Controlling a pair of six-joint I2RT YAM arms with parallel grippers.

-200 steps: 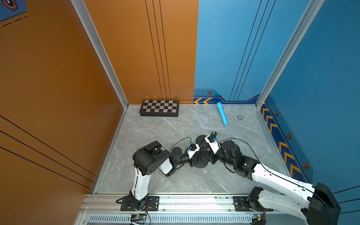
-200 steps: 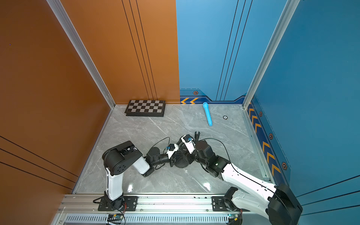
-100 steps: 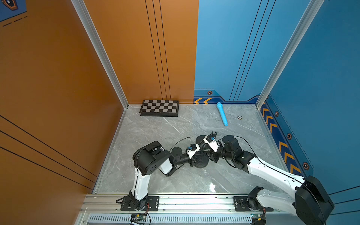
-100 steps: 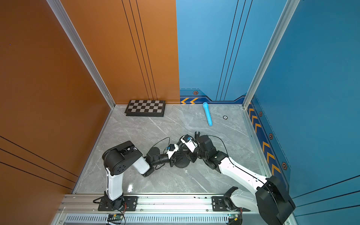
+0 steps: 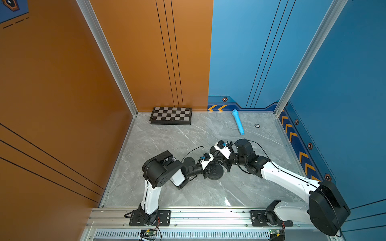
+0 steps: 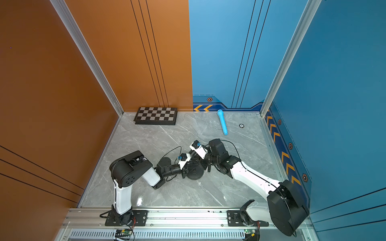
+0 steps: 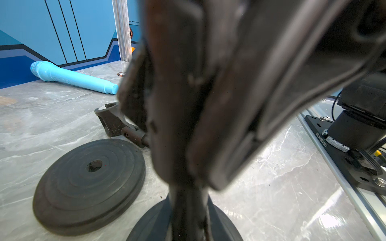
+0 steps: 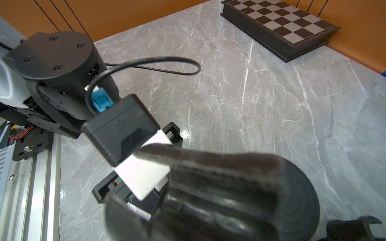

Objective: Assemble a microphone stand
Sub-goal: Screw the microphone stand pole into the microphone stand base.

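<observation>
Where the two arms meet, a little toward 6 o'clock of the worktop's [image 5: 167, 141] middle, room is tight. The left hand [image 5: 211, 168] and the right hand [image 5: 219, 161] crowd close together over one black round base [image 5: 217, 174]. Both hands have their fingers partly open. The right hand most likely pinches something; whether the left does cannot be told, since its wrist view shows only dark blur at the tips.

A second black disc [image 7: 89, 183], with a hole through its middle, lies flat just beside the round base toward 12 o'clock. A black clip [image 7: 110, 121] on a short stub lies just past it. The blue microphone [image 5: 238, 122] lies on its side well apart at 1 o'clock, its head near the back wall and a small ring [image 5: 257, 125] near it. A chessboard [image 5: 171, 115] sits against the back edge at 11 o'clock.

Open marble runs along the 9 o'clock wall, through the middle toward 12, and from 3 to 5 o'clock beside the right arm. More open surface lies at 6 o'clock before the metal rail [image 5: 208, 215].

In both top views the wrist cameras cover most of the holed disc and the fingertips. In the left wrist view a narrow dark shaft drops from the fingers to the round base, too blurred to name, and the frame cuts the base off.
</observation>
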